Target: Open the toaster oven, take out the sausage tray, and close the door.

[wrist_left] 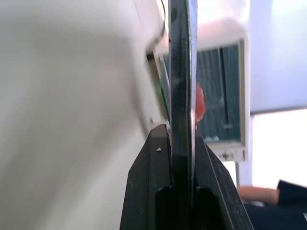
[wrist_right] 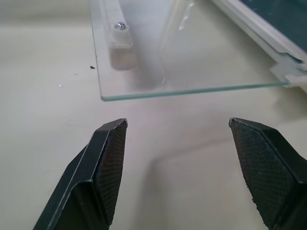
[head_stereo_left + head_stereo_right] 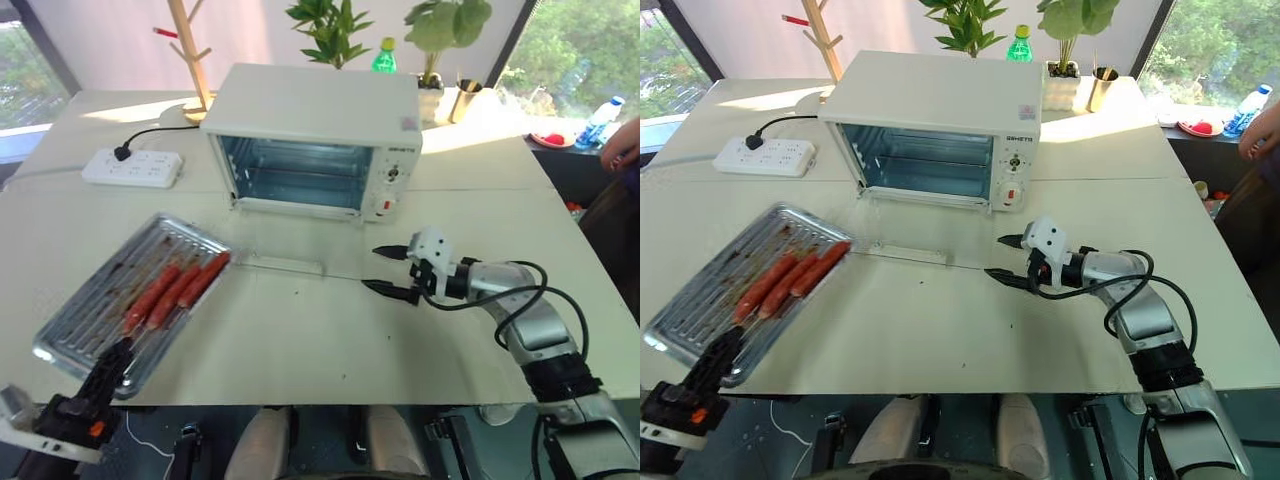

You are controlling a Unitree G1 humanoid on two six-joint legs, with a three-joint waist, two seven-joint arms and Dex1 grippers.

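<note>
We saw the left gripper (image 3: 115,362) clamped on the near edge of the shallow shiny metal sausage tray (image 3: 90,310), three reddish-brown sausages (image 3: 172,290) on its rack, tray held up above the cream table (image 3: 300,340) left of the oven. The right gripper (image 3: 385,270) had its fingers wide apart, empty, just beside the clear glass door (image 2: 192,52), folded down flat. The cream-white boxy toaster oven (image 3: 320,110) stood open behind. A white power strip (image 3: 132,167), a green bottle (image 3: 384,56) and potted plants (image 3: 330,28) sat further back.

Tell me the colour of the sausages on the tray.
Reddish-brown sausages, clearest in the left eye view.
</note>
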